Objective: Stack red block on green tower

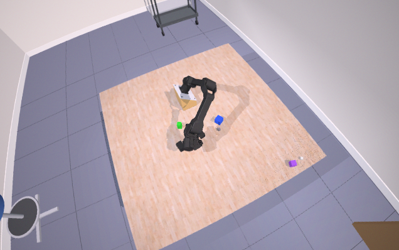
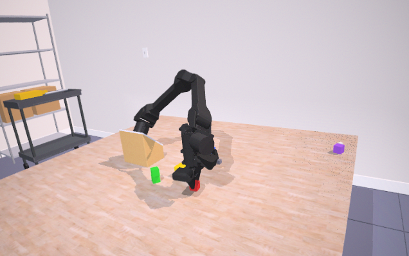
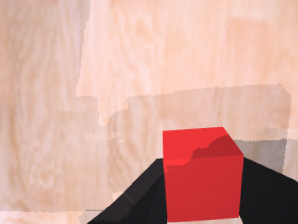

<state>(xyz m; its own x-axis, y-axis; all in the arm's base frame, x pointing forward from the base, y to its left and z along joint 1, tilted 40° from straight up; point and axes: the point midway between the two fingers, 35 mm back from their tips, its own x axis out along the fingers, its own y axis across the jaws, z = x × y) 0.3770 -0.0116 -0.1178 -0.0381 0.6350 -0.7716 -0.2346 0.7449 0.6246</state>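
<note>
The red block (image 2: 195, 186) (image 3: 203, 187) is between the fingers of my gripper (image 2: 195, 184) (image 3: 196, 165), which is shut on it. It is low at the table top, and in the wrist view a finger touches each side; I cannot tell whether it rests on the table. In the top view the arm hides the block and the fingers. The green tower (image 2: 155, 175) (image 1: 179, 125) is two green blocks, one on the other, standing upright to the left of my gripper in the exterior view.
A wooden wedge stand (image 1: 187, 103) (image 2: 133, 148) carries the arm's base behind the tower. A yellow block (image 2: 179, 166) lies between tower and arm. A blue block (image 1: 219, 120) and a small grey object (image 1: 218, 129) (image 2: 219, 161) lie beyond the arm. A purple block (image 1: 292, 163) (image 2: 338, 148) is far right.
</note>
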